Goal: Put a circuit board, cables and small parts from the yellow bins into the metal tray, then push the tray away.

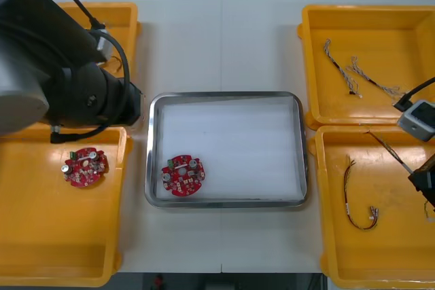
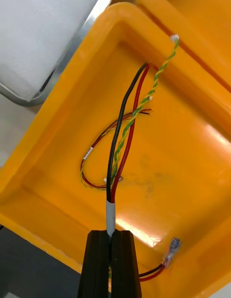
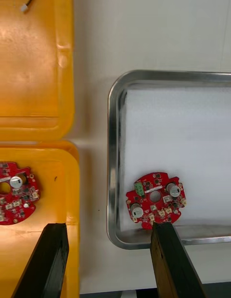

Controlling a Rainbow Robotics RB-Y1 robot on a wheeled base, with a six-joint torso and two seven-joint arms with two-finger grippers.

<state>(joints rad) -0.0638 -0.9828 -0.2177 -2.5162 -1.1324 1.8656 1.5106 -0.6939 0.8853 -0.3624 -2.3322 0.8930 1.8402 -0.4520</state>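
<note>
The right gripper, jaws clamped on a black-and-red cable, hangs over the near right yellow bin. The left gripper, jaws apart, hovers left of the shiny metal tray, where a round red circuit board lies near-left.

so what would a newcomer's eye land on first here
Most likely the round red circuit board lying alone on the white inside of the metal tray, in its near left corner. Next, the right gripper, its fingers shut on a black and red cable over the near right yellow bin. A second board sits in the near left bin, the left gripper open between it and the tray.
</note>
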